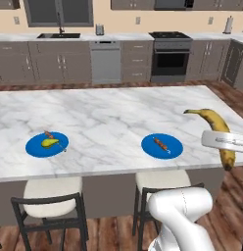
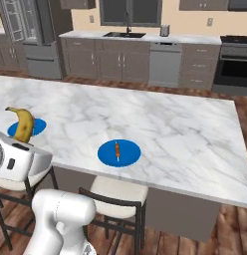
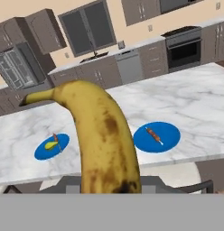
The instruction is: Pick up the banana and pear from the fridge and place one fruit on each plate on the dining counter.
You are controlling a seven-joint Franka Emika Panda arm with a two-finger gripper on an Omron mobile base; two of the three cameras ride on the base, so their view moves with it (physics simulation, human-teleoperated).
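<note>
We see the gripper (image 1: 225,147) closed tight on the banana (image 1: 217,128), holding it up in the air just off the near edge of the dining counter (image 1: 109,117), its curved stem end pointing upward. On the marble top lie two blue plates well apart: the left plate (image 1: 36,145) carries the pear (image 1: 49,142), while the right plate (image 1: 162,146) bears nothing but a small reddish-brown kebab skewer. White-cushioned stools (image 1: 51,191) stand below the near edge.
</note>
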